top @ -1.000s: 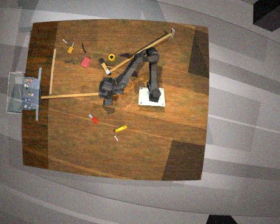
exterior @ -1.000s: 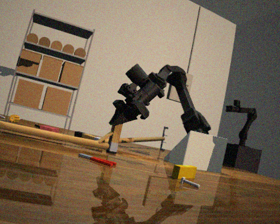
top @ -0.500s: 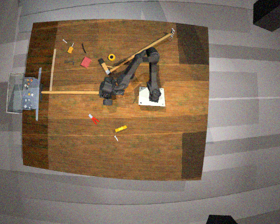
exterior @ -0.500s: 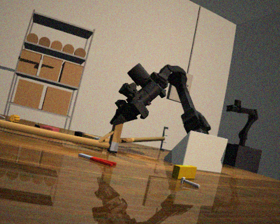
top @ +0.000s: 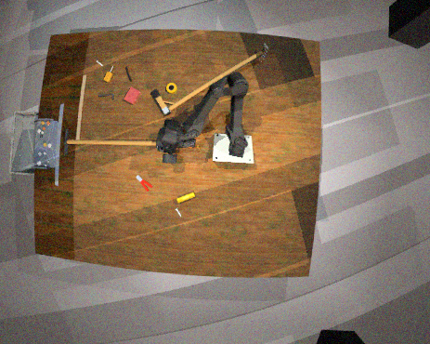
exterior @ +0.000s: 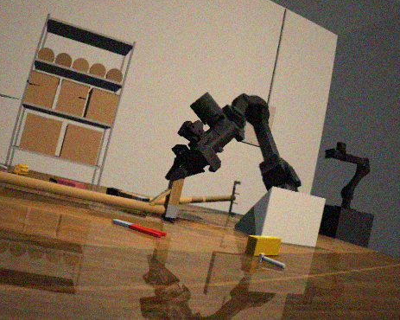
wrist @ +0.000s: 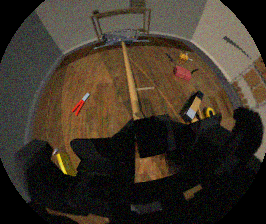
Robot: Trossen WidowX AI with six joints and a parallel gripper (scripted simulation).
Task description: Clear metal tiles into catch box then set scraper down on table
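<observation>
The long scraper (top: 112, 142) (exterior: 94, 195) (wrist: 129, 75) is stretched across the left half of the top frame, its pole pointed at the bench plate (top: 53, 134). Its upright wooden grip (exterior: 175, 191) is clasped in the gripper (top: 170, 138) (exterior: 174, 177) (wrist: 152, 136), near the centre of the exterior frame. The scraper's dark head (top: 66, 142) is seen just beside the blue-grey bar (top: 58, 173) at the plate's right side in the top frame. Small tiles (top: 39, 153), orange, pale and dark, are scattered on the plate, and the catch box (top: 14, 154) is placed at its left, at the far left of the frame.

Farther out, a thin wooden strip (top: 81, 108) is laid above the pole. A red block (top: 132, 96) and a yellow ring (top: 167, 87) are found in the upper left, with a second pole (top: 217, 80) slanted toward the upper right. Red-handled pliers (top: 140, 179) (exterior: 143, 230) (wrist: 79, 105) and a yellow block (top: 186, 197) (exterior: 263, 246) (wrist: 65, 163) are set below the scraper in the top frame. The arm is mounted on a white base (top: 220, 157) (exterior: 292, 217), right of centre.
</observation>
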